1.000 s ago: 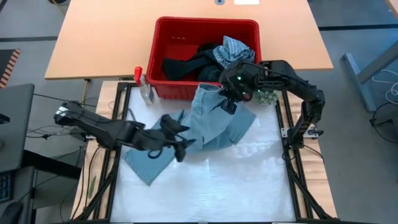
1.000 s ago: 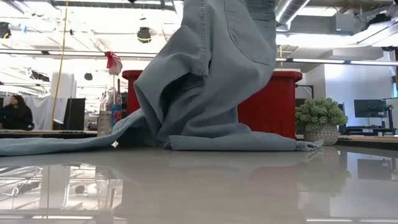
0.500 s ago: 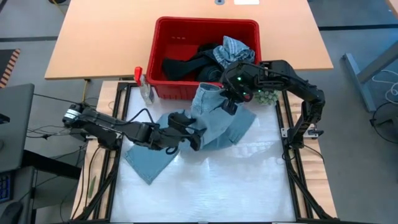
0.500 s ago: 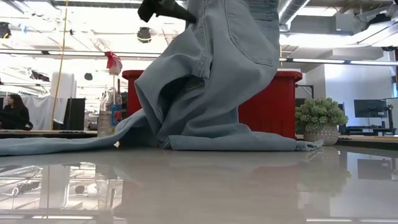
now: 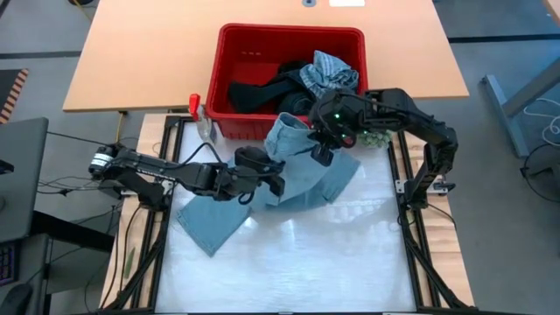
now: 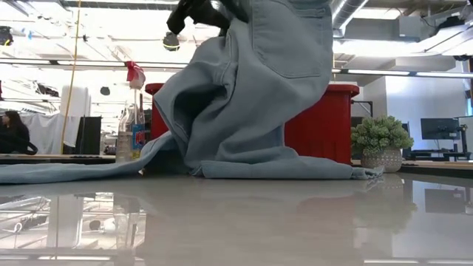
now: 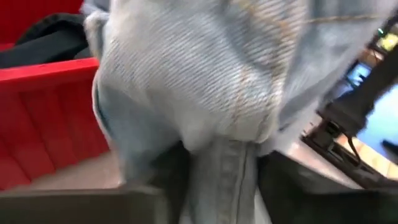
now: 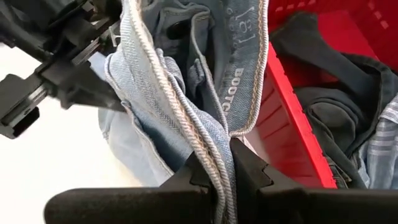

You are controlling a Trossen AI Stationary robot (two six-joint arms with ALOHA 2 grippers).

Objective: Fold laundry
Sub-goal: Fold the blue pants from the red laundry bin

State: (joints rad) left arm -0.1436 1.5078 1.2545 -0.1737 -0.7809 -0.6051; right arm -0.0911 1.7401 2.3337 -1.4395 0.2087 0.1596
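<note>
**Both grippers on the light blue jeans in front of the basket**

The right gripper [image 8: 225, 163] has its two dark fingers pressed together on the stitched waistband edge of the pair of light blue denim jeans [image 5: 302, 171], holding that edge raised above the table just in front of the red plastic basket [image 5: 236, 48]. In the high view this gripper [image 5: 322, 150] sits at the upper right of the jeans, close to the basket's front wall.

The left gripper [image 5: 273, 178] reaches in from the left and meets the same garment at its left side. In its wrist view a fold of denim [image 7: 217, 93] lies between its dark fingers [image 7: 168, 180]; the fingers stand close around the cloth, but whether they actually pinch it cannot be told.

From the low view the jeans [image 6: 251, 96] hang from above in a draped mass, their lower part resting on the pale glossy table [image 5: 297, 262], with one leg stretched flat toward the left [image 6: 66, 171].

Inside the basket lie more garments: black cloth [image 5: 262, 92] and a grey-blue striped piece [image 5: 328, 70]. A clear spray bottle with a red trigger [image 5: 203, 121] stands beside the basket's left front corner, and a small green potted plant stands near its right front corner.
</note>
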